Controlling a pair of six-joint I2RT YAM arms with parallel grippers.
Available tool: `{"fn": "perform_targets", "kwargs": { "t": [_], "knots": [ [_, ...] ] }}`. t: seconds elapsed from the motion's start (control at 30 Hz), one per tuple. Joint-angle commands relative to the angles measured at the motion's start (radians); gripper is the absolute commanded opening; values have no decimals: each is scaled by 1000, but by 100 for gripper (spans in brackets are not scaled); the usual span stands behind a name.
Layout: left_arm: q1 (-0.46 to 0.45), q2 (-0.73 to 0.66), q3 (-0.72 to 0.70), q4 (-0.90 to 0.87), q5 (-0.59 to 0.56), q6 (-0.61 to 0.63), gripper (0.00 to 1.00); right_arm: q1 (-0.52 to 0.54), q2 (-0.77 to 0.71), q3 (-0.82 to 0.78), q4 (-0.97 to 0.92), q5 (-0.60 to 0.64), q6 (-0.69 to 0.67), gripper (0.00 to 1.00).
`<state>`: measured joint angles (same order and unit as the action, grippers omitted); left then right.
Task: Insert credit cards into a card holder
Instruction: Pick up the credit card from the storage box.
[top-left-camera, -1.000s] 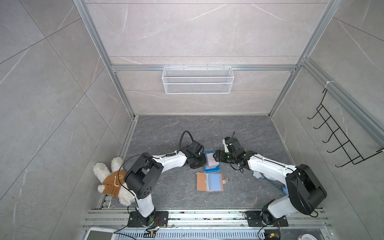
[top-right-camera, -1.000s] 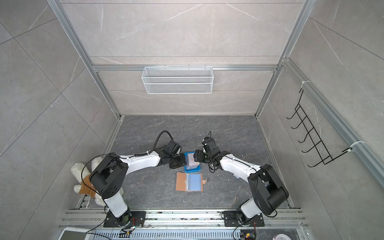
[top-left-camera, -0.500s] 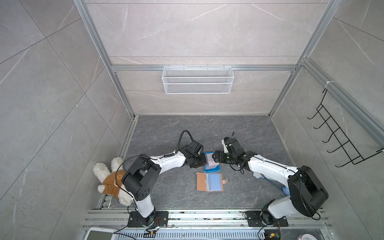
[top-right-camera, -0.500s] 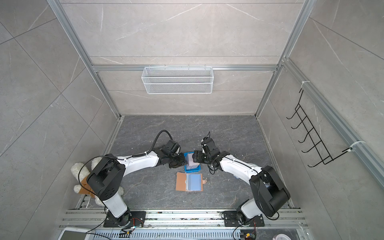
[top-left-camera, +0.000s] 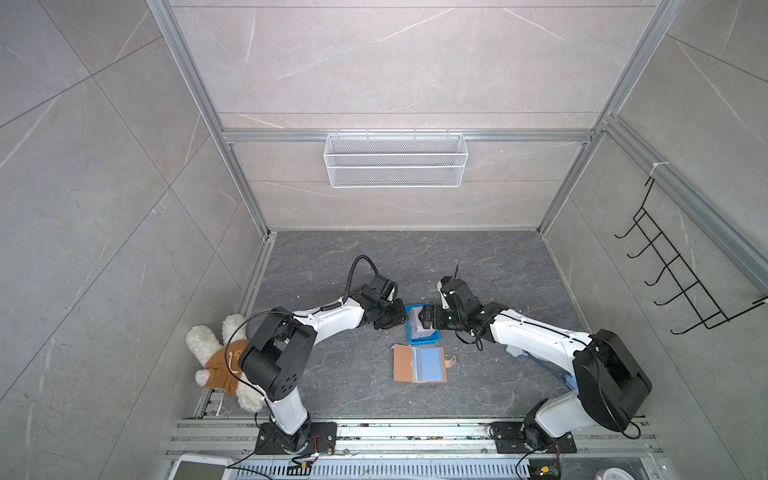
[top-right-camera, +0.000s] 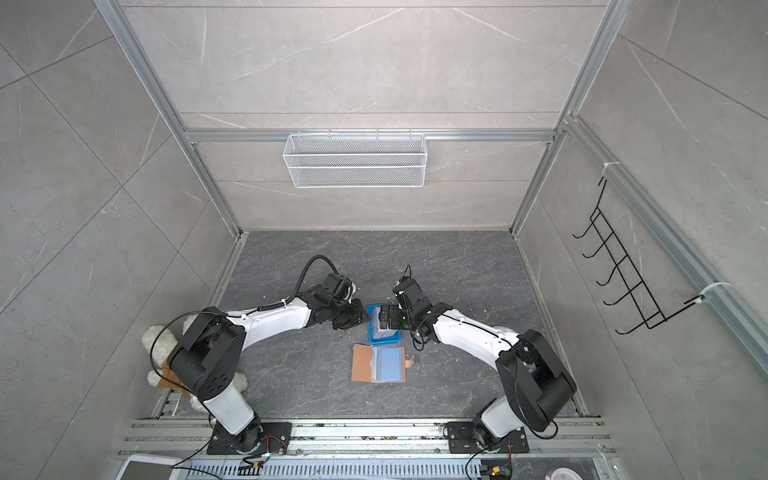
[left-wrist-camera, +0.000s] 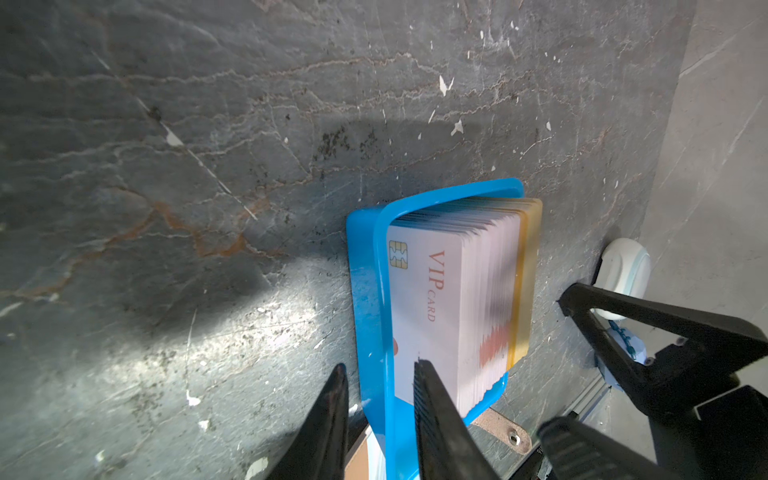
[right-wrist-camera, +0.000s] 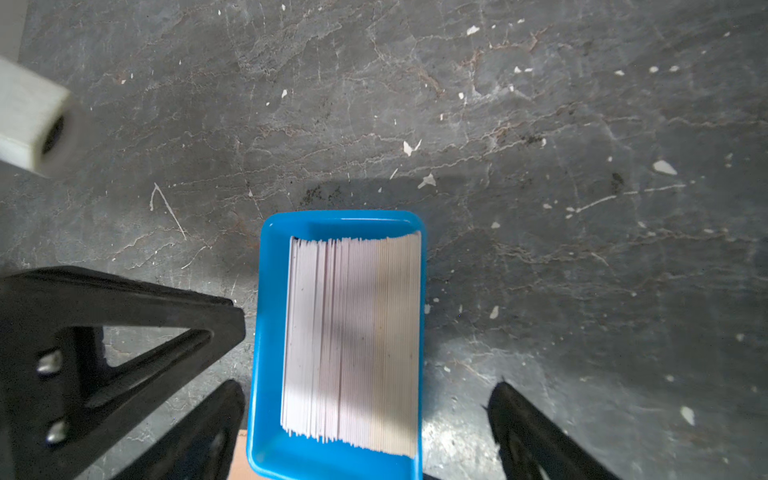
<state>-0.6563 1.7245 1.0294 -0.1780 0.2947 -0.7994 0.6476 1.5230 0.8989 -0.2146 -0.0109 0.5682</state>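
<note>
Credit cards (right-wrist-camera: 353, 340), thin pink-white plastic, in blue plastic tray (right-wrist-camera: 266, 332): picking step. Left gripper (left-wrist-camera: 380, 365) barely open, right gripper (right-wrist-camera: 368, 386) wide, both empty. Pinch just 1.

In a top view, a blue tray (top-right-camera: 384, 341) of cards (top-right-camera: 376, 329) sat on the grey table (top-right-camera: 457, 270). The left gripper (top-right-camera: 356, 320) lay just left of it; the right gripper (top-right-camera: 383, 319) hung over the cards. The card holder (top-right-camera: 378, 365) lay open just nearer, tab pointing right. A teddy bear (top-right-camera: 151, 334) sat near left.
</note>
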Motion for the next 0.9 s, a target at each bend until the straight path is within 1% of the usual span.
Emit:
{"fn": "perform_targets", "kwargs": {
  "t": [0.0, 0.1, 0.57, 0.87],
  "knots": [
    [10, -10, -14, 27, 39, 25, 30, 14, 30, 32, -41, 37, -2, 97],
    [13, 3, -17, 40, 57, 25, 30, 24, 45, 41, -46, 41, -1, 100],
    [15, 18, -20, 56, 59, 26, 30, 49, 96, 71, -75, 69, -1, 99],
    [18, 9, -25, 69, 53, 22, 27, 53, 120, 84, -78, 68, -3, 99]
  ]
}}
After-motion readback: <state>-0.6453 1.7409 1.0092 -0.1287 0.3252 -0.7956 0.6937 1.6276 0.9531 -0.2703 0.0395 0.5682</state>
